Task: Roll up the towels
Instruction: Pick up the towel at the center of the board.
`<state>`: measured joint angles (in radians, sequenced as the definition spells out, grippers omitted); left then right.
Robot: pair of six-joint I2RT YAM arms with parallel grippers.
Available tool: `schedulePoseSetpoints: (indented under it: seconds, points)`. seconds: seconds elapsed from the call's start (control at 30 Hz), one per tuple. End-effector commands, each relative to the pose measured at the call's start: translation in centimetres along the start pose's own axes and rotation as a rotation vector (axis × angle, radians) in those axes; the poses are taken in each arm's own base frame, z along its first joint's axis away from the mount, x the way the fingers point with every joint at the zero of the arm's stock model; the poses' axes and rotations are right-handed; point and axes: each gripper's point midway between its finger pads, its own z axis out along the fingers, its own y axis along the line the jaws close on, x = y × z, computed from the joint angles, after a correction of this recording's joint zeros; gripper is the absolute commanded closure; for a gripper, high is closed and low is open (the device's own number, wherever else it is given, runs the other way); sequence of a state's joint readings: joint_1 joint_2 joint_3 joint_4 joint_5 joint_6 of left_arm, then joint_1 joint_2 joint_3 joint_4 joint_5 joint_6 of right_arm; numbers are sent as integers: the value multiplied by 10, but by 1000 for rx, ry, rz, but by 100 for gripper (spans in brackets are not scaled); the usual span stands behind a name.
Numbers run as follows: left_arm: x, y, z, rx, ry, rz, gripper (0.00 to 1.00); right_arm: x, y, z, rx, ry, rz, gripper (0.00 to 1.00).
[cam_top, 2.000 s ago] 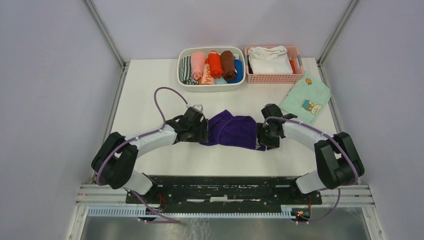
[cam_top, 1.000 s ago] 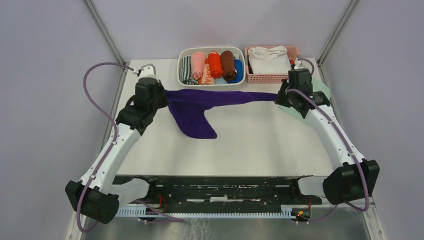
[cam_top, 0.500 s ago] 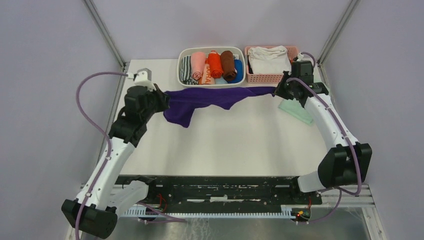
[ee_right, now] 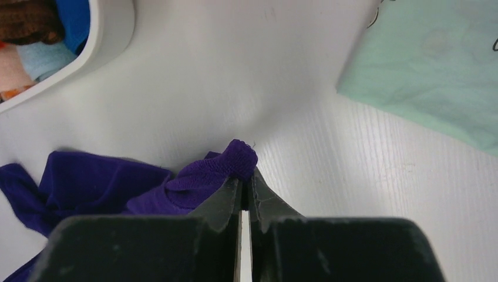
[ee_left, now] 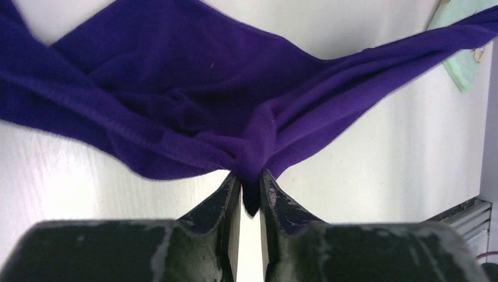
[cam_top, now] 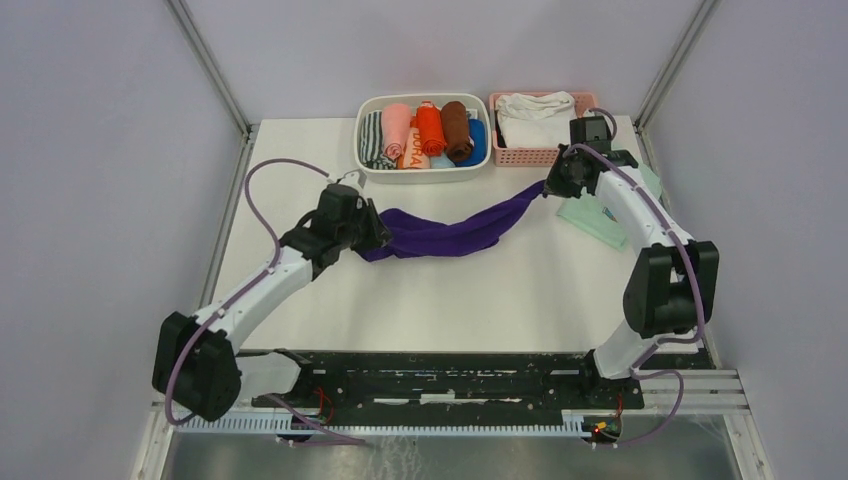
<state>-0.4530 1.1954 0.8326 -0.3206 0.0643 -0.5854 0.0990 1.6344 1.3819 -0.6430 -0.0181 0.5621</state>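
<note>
The purple towel (cam_top: 450, 235) is being held strung between the two arms over the far half of the bench (cam_top: 480, 300), running from left of centre up toward the far right corner, where its end is being carried just in front of the pink basket (cam_top: 545, 158). The cloth is being kept bunched into a sagging rope, not a flat sheet. Whether its low middle is touching the bench cannot be told. The left jaws are being held nearly together, with a thick gather of the towel pinched between them. The right jaws are being pressed almost closed on a small nub of corner, close to the mint-green cloth (cam_top: 590, 220) lying along the right edge. Rolled cloths are being stored in the white basket (cam_top: 425, 177) at the far edge. No unrolled pink towel is being made out anywhere on the bench. Judgement: the step in hand is the spreading-out of the purple towel ahead of rolling, and no roll is being formed yet. The next move is judged to call for both ends being drawn apart and lowered toward the near edge so that the cloth is laid flat. A clean release would be needed next, then a fresh grip along one edge to start the roll. The mint-green cloth is being treated as a snag risk on the right.
</note>
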Motion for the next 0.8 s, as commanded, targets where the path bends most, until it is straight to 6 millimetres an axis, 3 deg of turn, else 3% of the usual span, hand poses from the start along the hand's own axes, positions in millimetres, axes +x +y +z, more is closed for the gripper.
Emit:
schedulePoseSetpoints:
  seconds: [0.0,0.13,0.3,0.43,0.57,0.77]
  points:
    - [-49,-49,16,130,-69,4,72,-43,1,21,58,-106,27,91]
    - [-54,-63,32,140,-42,39,45,-63,9,43,61,-119,19,77]
    - [-78,-41,23,44,-101,48,30,-58,12,52,52,-52,-46,62]
    - [-89,15,14,-93,-121,-5,25,-35,9,44,20,-12,-74,53]
    - [-82,69,12,-227,-72,-51,23,-6,4,34,11,35,-108,46]
    - [-86,121,26,-300,-46,-178,25,43,14,26,-74,91,-138,44]
